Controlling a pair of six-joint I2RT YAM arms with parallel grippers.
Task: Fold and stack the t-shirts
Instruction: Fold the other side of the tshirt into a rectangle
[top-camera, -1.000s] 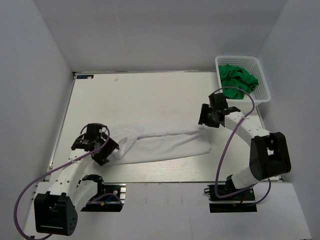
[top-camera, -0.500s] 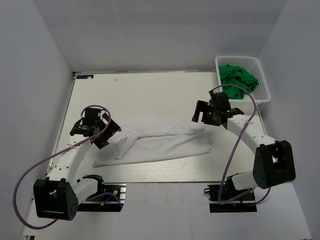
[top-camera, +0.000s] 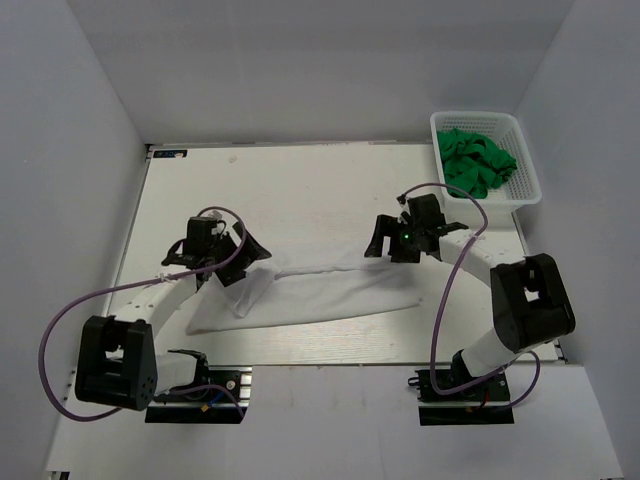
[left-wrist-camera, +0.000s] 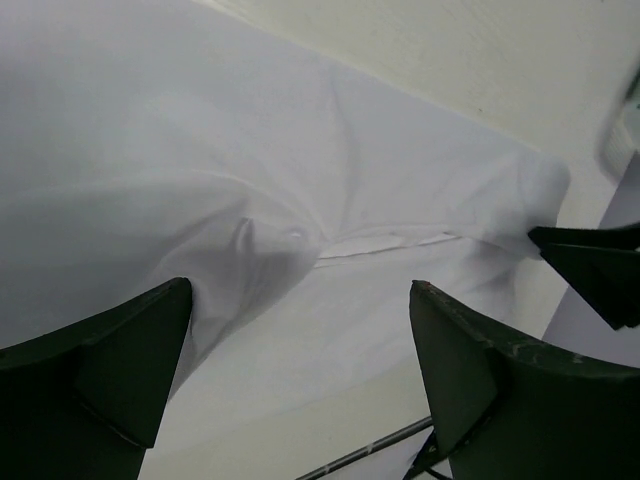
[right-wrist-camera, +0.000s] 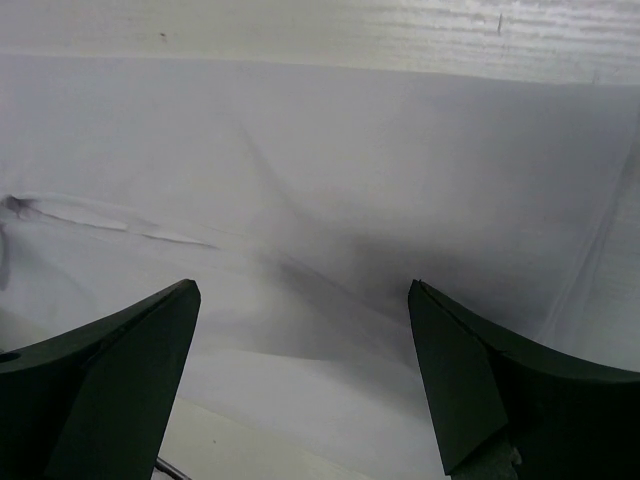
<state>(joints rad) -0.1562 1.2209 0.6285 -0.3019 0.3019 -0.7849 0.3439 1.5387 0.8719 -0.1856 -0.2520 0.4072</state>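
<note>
A plain white t-shirt (top-camera: 320, 290) lies folded into a long band across the near half of the table. My left gripper (top-camera: 243, 262) is open over its left end, where the cloth bunches into wrinkles. In the left wrist view the white t-shirt (left-wrist-camera: 300, 180) fills the space between the spread jaws of the left gripper (left-wrist-camera: 300, 290), which hold nothing. My right gripper (top-camera: 380, 243) is open at the shirt's far right edge. In the right wrist view the right gripper (right-wrist-camera: 303, 288) is empty above the smooth white t-shirt (right-wrist-camera: 330, 180). Green t-shirts (top-camera: 476, 160) lie crumpled in the basket.
A white plastic lattice basket (top-camera: 526, 170) stands at the table's far right corner. Bare table (top-camera: 300, 195) stretches behind the shirt. The table's near edge (top-camera: 330, 350) runs just below the shirt. Grey walls enclose the left, back and right.
Both grippers have swung inward toward the shirt: the left one moved up and right onto its left end, the right one moved left to its far right edge. The shirt's left end shifted slightly.
</note>
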